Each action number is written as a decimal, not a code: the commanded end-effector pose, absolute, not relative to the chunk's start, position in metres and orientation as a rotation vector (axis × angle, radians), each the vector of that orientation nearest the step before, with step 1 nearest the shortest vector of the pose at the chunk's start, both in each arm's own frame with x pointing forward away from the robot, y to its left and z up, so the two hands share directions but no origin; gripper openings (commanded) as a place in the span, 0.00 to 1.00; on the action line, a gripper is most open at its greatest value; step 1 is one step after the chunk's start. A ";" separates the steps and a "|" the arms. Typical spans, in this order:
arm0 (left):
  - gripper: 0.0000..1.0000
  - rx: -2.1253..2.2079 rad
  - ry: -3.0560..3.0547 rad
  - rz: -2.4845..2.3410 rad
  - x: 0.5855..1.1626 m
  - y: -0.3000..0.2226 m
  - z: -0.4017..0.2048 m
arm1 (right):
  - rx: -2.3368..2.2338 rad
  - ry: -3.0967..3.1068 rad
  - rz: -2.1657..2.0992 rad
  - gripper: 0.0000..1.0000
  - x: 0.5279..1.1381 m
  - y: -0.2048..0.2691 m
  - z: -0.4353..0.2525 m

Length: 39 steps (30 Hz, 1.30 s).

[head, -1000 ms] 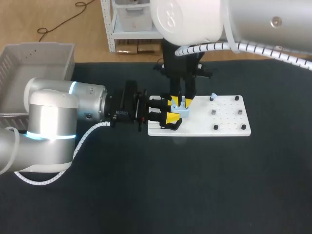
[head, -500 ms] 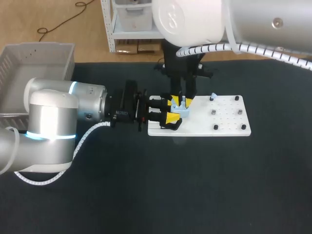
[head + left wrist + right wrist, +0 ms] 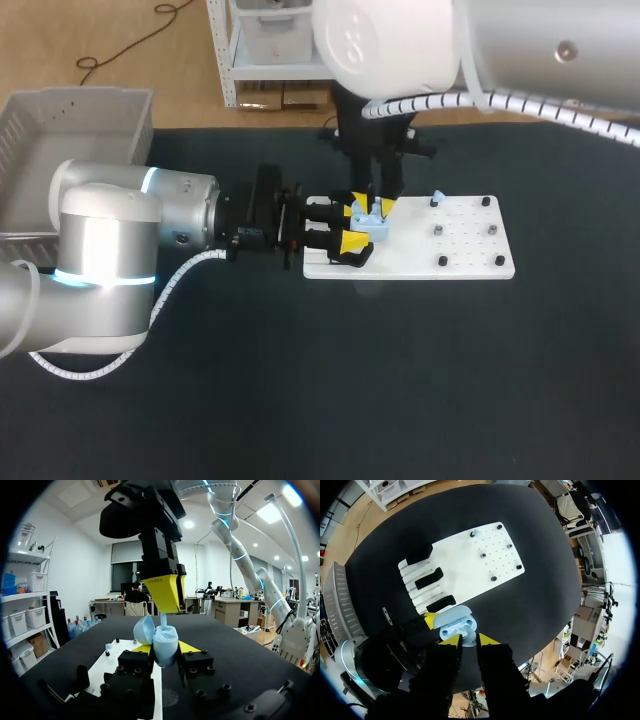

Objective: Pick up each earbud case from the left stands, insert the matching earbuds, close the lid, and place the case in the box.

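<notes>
Lighting's bright and even, coming from overhead. My table (image 3: 300, 400) is matte black and swallows shadows, so the white plate (image 3: 465, 252) on it looks nearly blown out. Glare sits on my left arm, and the earbud case (image 3: 164, 647) has a soft sheen.

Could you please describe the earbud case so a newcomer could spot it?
Find the white rectangular pegboard on the black table; at its left end the left arm's yellow-tipped jaws clamp a pale blue egg-shaped plastic earbud case. Unlike the tiny pale blue earbud lying by the board's far edge, it is bigger and its hinged lid stands open.
</notes>
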<state>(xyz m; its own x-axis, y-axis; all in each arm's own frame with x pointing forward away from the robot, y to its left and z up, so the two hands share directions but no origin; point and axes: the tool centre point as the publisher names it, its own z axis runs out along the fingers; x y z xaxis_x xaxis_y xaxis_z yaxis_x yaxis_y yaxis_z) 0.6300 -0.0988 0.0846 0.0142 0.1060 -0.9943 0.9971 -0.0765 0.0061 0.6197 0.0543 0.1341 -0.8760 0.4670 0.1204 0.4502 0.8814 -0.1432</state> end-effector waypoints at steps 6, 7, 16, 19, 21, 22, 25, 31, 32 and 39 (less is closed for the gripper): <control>0.00 1.351 1.244 -1.205 0.631 -0.099 0.084 | -0.725 -2.892 0.170 0.00 0.618 0.053 0.132; 0.00 1.351 1.244 -1.205 0.631 -0.099 0.084 | -0.726 -2.892 0.172 0.00 0.618 0.053 0.131; 0.00 1.351 1.244 -1.205 0.631 -0.099 0.084 | -0.733 -2.895 0.179 0.00 0.620 0.051 0.130; 0.00 1.351 1.244 -1.205 0.631 -0.099 0.084 | -0.737 -2.894 0.188 0.00 0.622 0.051 0.129; 0.00 1.351 1.244 -1.205 0.631 -0.099 0.084 | -0.739 -2.891 0.192 0.00 0.622 0.051 0.128; 0.00 1.351 1.244 -1.205 0.631 -0.099 0.084 | -0.740 -2.889 0.198 0.00 0.623 0.051 0.127; 0.00 1.351 1.244 -1.205 0.631 -0.099 0.084 | -0.744 -2.888 0.208 0.00 0.623 0.051 0.126; 0.00 1.351 1.244 -1.205 0.631 -0.099 0.084 | -0.749 -2.884 0.216 0.00 0.624 0.051 0.125; 0.00 1.351 1.244 -1.205 0.631 -0.099 0.084 | -0.749 -2.884 0.216 0.00 0.625 0.051 0.124; 0.00 1.351 1.244 -1.205 0.631 -0.099 0.084 | -0.748 -2.875 0.209 0.25 0.626 0.051 0.122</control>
